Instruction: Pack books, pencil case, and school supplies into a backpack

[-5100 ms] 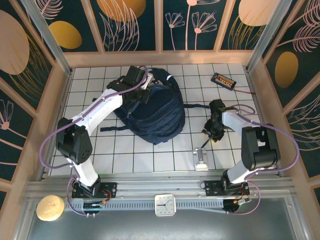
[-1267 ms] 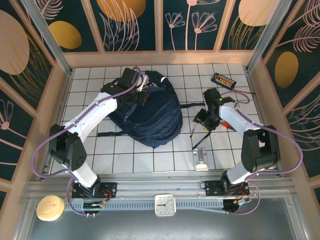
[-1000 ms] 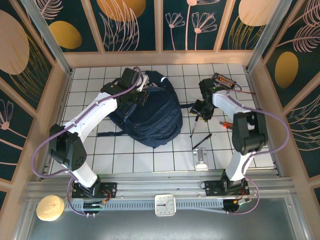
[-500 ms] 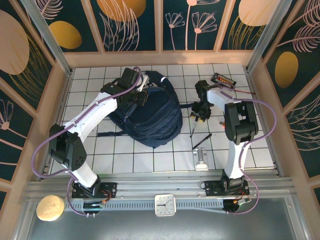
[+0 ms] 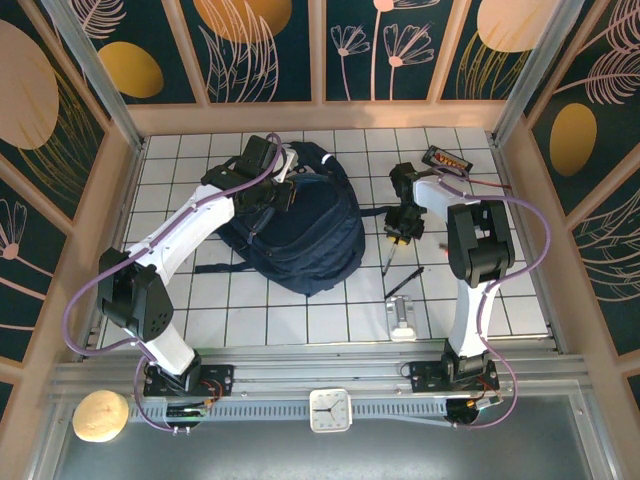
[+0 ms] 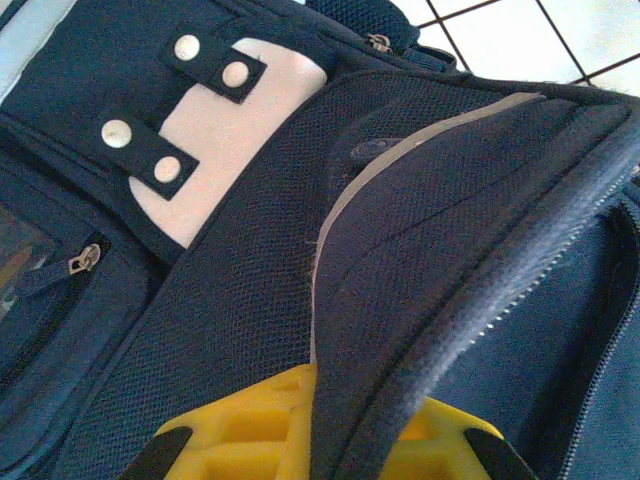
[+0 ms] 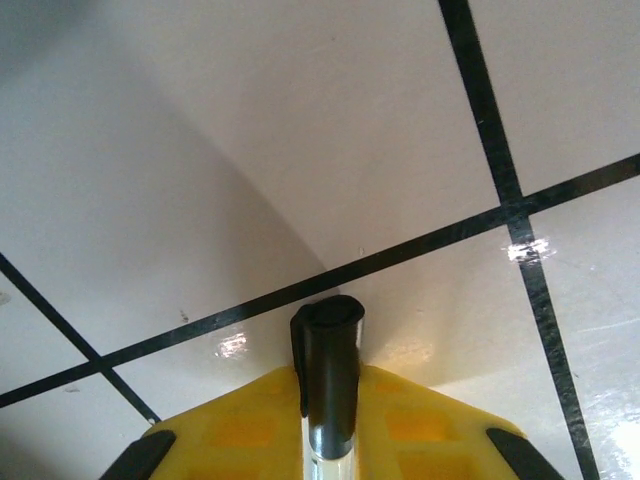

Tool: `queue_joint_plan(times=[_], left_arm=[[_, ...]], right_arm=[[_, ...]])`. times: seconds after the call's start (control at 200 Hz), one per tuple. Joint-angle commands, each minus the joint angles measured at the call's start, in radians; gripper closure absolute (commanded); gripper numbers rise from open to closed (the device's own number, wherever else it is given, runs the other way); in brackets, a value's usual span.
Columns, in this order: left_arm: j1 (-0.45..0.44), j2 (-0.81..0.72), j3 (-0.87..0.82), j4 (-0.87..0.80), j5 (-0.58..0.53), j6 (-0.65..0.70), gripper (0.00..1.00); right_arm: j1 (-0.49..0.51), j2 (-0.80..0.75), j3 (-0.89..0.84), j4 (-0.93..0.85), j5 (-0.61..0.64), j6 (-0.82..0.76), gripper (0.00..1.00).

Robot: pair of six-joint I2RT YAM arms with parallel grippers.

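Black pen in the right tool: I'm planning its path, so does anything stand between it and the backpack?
Nothing visible does. The right tool holds the black pen over bare tiles beside the backpack; only the backpack's dark strap lies flat in that gap. The left tool grips the backpack's rim on its far side.

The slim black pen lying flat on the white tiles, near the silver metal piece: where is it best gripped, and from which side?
Grip the slim black pen at the middle of its barrel, coming down from above and closing across its length. It lies flat and diagonal on the tiled table, with bare tiles along both long sides, so a sideways approach would probably push it.
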State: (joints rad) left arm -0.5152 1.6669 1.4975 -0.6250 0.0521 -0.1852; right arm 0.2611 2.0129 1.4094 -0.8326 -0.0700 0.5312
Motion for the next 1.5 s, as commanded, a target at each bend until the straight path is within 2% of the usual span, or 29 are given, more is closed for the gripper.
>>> queue_joint_plan(times=[0.0,0.275,0.505,0.781,1.136,1.281,1.491], left_arm=[[0.010,-0.044,0.004,0.045,0.023,-0.036,1.00],[0.010,-0.042,0.013,0.050,0.034,-0.056,1.00],[0.011,-0.037,0.021,0.056,0.062,-0.069,1.00],[0.010,-0.026,0.024,0.059,0.097,-0.083,1.00],[0.009,0.003,0.097,0.021,0.106,-0.077,1.00],[0.009,0.006,0.118,0.019,0.111,-0.080,1.00],[0.010,-0.001,0.120,0.018,0.112,-0.089,1.00]], right_arm=[[-0.010,-0.020,-0.006,0.017,0.000,0.019,0.89],[-0.056,-0.224,-0.044,-0.007,-0.053,0.053,0.92],[-0.067,-0.417,-0.060,0.005,-0.173,0.124,0.92],[-0.053,-0.543,-0.052,0.194,-0.330,0.274,0.92],[0.067,-0.507,-0.024,0.443,-0.335,0.395,0.92],[0.131,-0.449,-0.009,0.546,-0.328,0.449,0.92],[0.209,-0.331,0.064,0.607,-0.311,0.491,0.92]])
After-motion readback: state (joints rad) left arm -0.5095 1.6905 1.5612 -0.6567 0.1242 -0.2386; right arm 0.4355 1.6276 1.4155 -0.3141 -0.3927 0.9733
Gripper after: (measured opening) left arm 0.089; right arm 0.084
